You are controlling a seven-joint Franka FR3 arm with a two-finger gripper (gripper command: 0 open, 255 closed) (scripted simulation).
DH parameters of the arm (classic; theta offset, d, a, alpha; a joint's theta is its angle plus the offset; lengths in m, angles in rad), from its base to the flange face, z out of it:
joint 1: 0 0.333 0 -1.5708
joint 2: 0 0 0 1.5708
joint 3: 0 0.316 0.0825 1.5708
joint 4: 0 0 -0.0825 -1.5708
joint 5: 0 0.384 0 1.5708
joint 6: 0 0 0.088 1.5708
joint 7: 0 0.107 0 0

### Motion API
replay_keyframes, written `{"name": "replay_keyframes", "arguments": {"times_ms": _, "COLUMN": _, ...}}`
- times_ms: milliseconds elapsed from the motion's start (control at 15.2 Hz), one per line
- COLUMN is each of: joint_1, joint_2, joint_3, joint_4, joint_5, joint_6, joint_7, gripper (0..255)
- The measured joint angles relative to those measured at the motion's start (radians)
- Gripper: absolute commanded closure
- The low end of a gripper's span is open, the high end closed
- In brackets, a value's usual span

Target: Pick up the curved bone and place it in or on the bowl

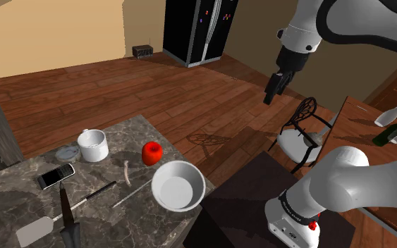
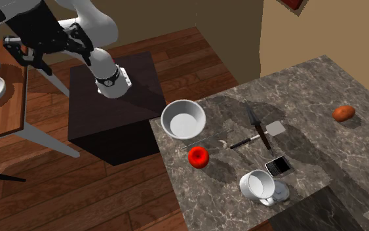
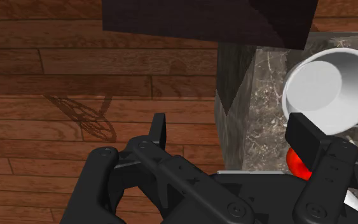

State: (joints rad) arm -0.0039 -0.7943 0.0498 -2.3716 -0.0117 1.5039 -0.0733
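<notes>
Gripper (image 1: 274,86), all-black and two-fingered, on white arm: hung high above brown plank floor, short of the table; jaws spread wide apart, clasping nothing. Dark box stand (image 1: 246,204): set against the table's near side. Grey veined stone tabletop (image 1: 130,130): bearer of every item below. Round white bowl (image 1: 163,171): upright, empty, at the corner closest to the stand. Glossy red apple (image 1: 151,151): just past the bowl, near its rim. Small pale curved bone (image 1: 126,172): flat on the stone, near the bowl toward the shoulder view's left, close under the apple in that view, touching neither; not yet grasped, so task judged at its very outset. Thin pale rod-like utensil (image 1: 130,194): just beside the bone's nearer end. Step in hand, by judgement: approach to the bone. Carry the gripper over the table and past the bowl, then descend straight down on the middle of the arc. Set the fingers across the bone's narrow width, not along its curve. Keep them wide until both pads flank it. Go nearly to the stone, given so slim and low a target. Mind the apple, likely to roll if nudged, and the thin utensil, easily pinched along with the bone. Farther off: white handled mug (image 1: 93,145); black smartphone (image 1: 56,175); black-handled knife (image 1: 66,211); pale flat spatula (image 1: 34,229). Farthest: tall black refrigerator (image 1: 200,32) against tan wall.
</notes>
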Motion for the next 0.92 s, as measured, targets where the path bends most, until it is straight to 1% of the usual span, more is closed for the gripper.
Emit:
{"name": "replay_keyframes", "arguments": {"times_ms": 66, "joint_1": 0.000, "joint_2": 0.000, "joint_3": 0.000, "joint_4": 0.000, "joint_5": 0.000, "joint_6": 0.000, "joint_7": 0.000, "gripper": 0}}
{"name": "replay_keyframes", "arguments": {"times_ms": 198, "joint_1": 0.007, "joint_2": 0.014, "joint_3": 0.021, "joint_4": -0.015, "joint_5": 0.021, "joint_6": 0.029, "joint_7": 0.028, "gripper": 0}}
{"name": "replay_keyframes", "arguments": {"times_ms": 528, "joint_1": 0.030, "joint_2": 0.074, "joint_3": 0.089, "joint_4": -0.071, "joint_5": 0.092, "joint_6": 0.150, "joint_7": 0.117, "gripper": 0}}
{"name": "replay_keyframes", "arguments": {"times_ms": 924, "joint_1": 0.056, "joint_2": 0.220, "joint_3": 0.185, "joint_4": -0.081, "joint_5": 0.169, "joint_6": 0.318, "joint_7": 0.232, "gripper": 0}}
